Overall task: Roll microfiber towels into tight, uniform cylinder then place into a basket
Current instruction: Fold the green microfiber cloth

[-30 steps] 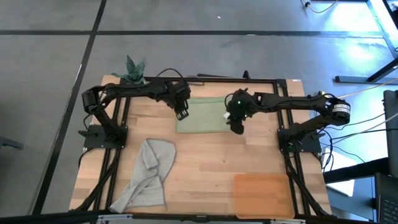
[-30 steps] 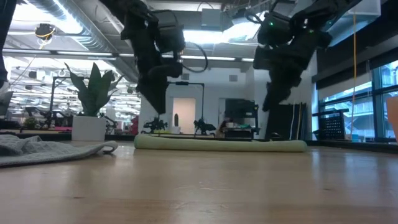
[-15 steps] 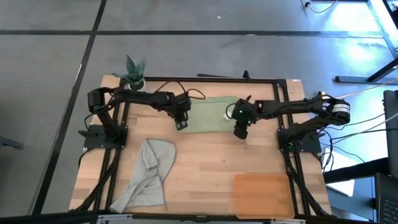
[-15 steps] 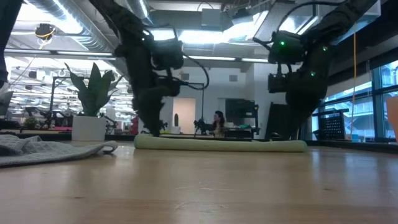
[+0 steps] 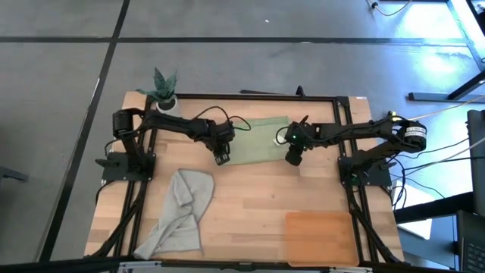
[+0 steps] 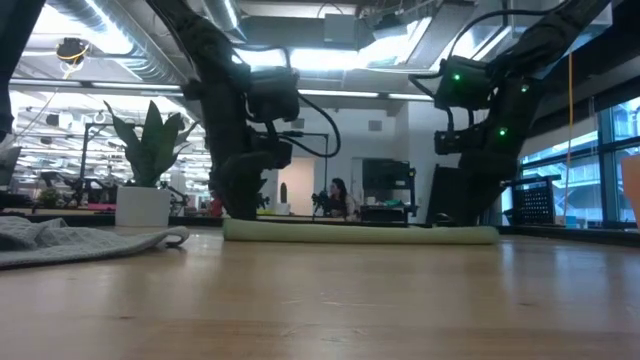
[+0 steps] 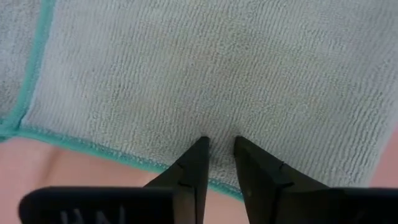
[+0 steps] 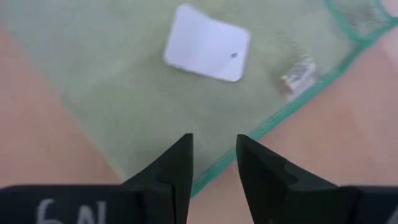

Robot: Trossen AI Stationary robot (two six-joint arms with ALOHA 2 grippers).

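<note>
The green towel (image 5: 254, 140) lies flat on the counter (image 5: 250, 205), long axis running side to side between the arms. The left pincer (image 5: 220, 157) stands at its near-left corner, the right pincer (image 5: 293, 158) at its near-right corner beside the white tag (image 8: 207, 43). Both are narrowly parted over the hem, holding nothing. The grey towel (image 5: 178, 212) and basket (image 5: 320, 235) lie nearer the front edge.
</note>
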